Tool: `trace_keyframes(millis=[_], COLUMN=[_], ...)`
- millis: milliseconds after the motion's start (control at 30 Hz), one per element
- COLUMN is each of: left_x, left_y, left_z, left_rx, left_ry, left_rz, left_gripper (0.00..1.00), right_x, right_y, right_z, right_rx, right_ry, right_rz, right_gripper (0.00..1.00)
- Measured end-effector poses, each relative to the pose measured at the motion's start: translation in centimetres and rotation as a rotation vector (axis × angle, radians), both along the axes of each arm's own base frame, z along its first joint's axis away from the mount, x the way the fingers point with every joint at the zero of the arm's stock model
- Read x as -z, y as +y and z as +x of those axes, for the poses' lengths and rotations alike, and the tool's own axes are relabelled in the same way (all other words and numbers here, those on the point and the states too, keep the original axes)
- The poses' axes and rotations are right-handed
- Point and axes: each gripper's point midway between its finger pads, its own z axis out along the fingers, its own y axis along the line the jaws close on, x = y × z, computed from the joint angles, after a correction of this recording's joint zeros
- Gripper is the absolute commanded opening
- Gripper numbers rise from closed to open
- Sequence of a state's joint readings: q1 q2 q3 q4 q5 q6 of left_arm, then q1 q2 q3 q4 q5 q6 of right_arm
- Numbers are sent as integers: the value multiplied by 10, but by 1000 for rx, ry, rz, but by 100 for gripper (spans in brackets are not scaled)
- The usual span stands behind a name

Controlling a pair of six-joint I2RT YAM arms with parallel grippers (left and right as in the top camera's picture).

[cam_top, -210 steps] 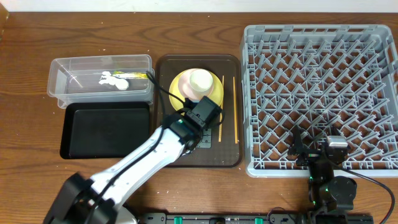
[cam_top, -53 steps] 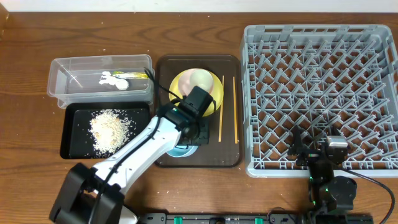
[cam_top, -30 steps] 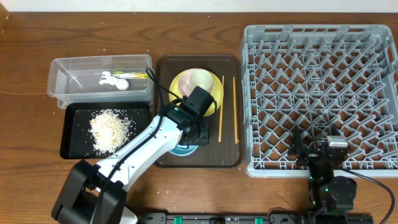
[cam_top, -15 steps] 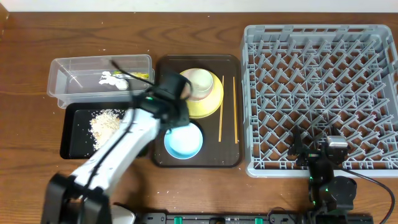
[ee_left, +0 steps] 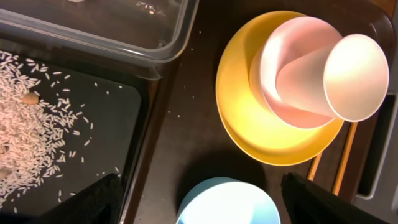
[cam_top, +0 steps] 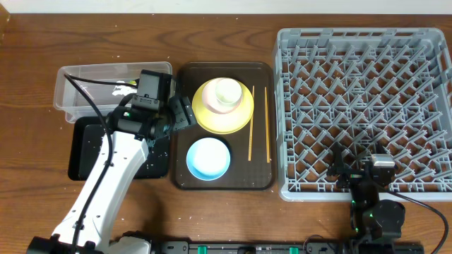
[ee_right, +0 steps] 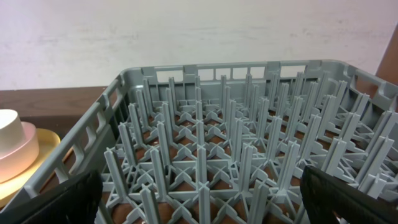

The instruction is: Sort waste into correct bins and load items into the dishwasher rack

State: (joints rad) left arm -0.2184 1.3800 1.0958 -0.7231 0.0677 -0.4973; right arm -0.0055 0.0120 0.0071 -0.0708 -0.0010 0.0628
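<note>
The left hand (cam_top: 182,113) is hovering, fingers spread wide and empty, over the left rim of the brown serving tray (cam_top: 224,182). The pale blue bowl (cam_top: 208,158) is sitting on that tray, just beside the hand, toward the desk's near edge. The right hand (ee_right: 199,196), also spread wide, is resting well apart at the dishwasher rack (cam_top: 364,106) by the right edge, so the left arm is the nearer. The tray's smooth floor is leaving room around the bowl.

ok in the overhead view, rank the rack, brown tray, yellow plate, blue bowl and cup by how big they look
1. dishwasher rack
2. brown serving tray
3. yellow plate
4. pale blue bowl
5. small white cup, clearly smallest though stacked nearer the camera
</note>
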Motion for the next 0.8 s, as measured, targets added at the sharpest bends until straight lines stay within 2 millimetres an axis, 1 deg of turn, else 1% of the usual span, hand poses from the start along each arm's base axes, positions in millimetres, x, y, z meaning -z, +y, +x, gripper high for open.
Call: trace_keyframes(millis=[433, 800], left_x=[0, 0], left_y=[0, 0], left_z=[0, 0], left_rx=[0, 0], left_ry=[1, 1], left_rz=[0, 0], left_gripper=[92, 93], right_x=[0, 0], right_y=[0, 0], right_z=[0, 0], right_rx=[0, 0], right_ry=[0, 0], right_rz=[0, 0], right_gripper=[99, 99])
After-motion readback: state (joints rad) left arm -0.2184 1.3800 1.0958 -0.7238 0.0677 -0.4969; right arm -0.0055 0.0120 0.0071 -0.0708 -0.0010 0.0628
